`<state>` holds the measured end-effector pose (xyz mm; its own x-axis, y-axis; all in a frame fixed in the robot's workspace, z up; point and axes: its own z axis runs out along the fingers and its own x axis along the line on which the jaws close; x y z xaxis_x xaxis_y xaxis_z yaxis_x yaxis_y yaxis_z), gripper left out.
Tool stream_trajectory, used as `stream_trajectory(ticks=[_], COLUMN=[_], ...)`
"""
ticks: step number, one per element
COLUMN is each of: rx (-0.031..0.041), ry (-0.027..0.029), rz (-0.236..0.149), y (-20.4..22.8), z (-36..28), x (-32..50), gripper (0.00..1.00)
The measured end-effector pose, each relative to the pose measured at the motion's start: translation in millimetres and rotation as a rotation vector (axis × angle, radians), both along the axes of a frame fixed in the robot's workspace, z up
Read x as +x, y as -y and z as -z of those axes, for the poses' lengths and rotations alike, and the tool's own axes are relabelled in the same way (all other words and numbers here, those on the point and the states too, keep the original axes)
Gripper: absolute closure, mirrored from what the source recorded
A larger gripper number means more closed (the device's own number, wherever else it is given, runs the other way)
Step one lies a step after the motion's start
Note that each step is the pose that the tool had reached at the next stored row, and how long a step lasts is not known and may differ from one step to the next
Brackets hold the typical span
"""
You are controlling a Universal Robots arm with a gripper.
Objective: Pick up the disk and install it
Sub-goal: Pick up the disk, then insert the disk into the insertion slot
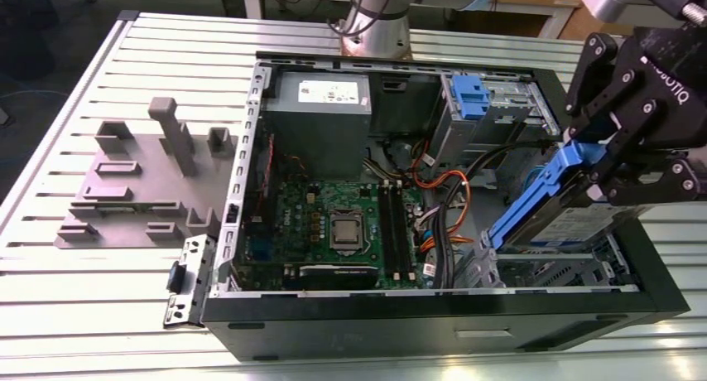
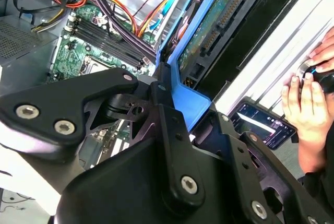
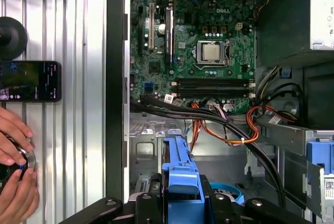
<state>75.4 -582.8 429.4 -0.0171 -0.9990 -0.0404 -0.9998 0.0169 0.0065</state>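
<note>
The disk [image 1: 565, 224], a silver drive with a white-and-blue label and blue rails, hangs tilted over the metal drive bay [image 1: 519, 269] at the near corner of the open computer case [image 1: 442, 319] on the exterior view's right. My black gripper [image 1: 621, 161] is shut on the disk's upper end, clamping the blue rail. In the second wrist view the disk's green underside [image 2: 216, 23] and blue rail [image 2: 185, 96] run away from my gripper [image 2: 175, 112]. In the first wrist view the blue rail [image 3: 179, 169] rises from my gripper [image 3: 180, 205] above the bay floor.
Inside the case lie the motherboard [image 1: 331, 219], bundled cables [image 1: 442, 190] and a second cage with a blue latch [image 1: 469, 95]. A grey slotted holder block [image 1: 132, 182] stands on the exterior view's left. A person's hands [image 3: 15, 182] and a phone [image 3: 28, 80] are beside the case.
</note>
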Motion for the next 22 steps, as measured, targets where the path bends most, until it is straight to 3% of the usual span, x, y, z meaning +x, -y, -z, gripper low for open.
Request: stream_trajectory(ticks=[14,22], rx=[0.0001,0.0], ry=[0.0,0.0], rz=[0.0,0.0], y=[0.0,0.0], z=[18.6,19.4], x=[0.2,0.2], gripper=[0.64,0.64])
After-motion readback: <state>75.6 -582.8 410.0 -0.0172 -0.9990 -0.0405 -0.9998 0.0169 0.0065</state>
